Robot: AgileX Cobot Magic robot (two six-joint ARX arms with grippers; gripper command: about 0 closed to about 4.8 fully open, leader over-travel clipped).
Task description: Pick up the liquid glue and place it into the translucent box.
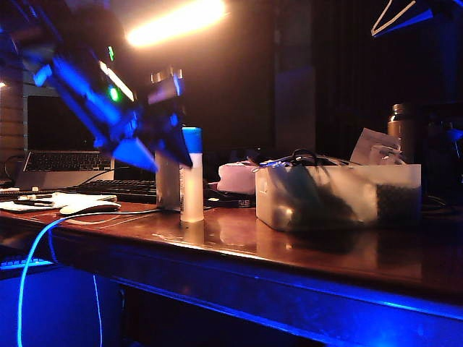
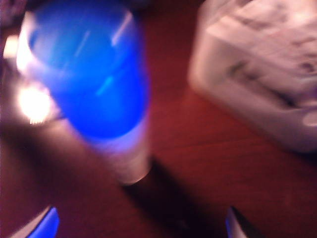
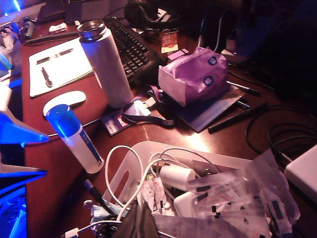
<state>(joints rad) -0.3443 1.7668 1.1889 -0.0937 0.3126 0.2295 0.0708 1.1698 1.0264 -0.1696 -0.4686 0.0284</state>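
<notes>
The liquid glue [image 1: 192, 184], a slim whitish tube with a blue cap, stands upright on the wooden table, left of the translucent box [image 1: 340, 196]. My left gripper [image 1: 163, 153] is a blur just beside the glue's upper part. In the left wrist view the glue [image 2: 94, 84] is close ahead in the upper left, and my left gripper [image 2: 141, 228] is open with its fingertips [image 2: 42, 225] wide apart and nothing between them. My right gripper [image 3: 181, 220] hovers shut over the translucent box [image 3: 143, 148], which holds cables and packets. The glue [image 3: 74, 134] stands just outside the box.
A pale flask [image 3: 106, 64] with a silver lid stands right behind the glue. A keyboard [image 3: 131, 47], mouse [image 3: 64, 101], notebook [image 3: 59, 67], lanyard badge [image 3: 133, 114] and purple pouch [image 3: 193, 74] crowd the back of the table. A laptop [image 1: 61, 144] stands at the far left.
</notes>
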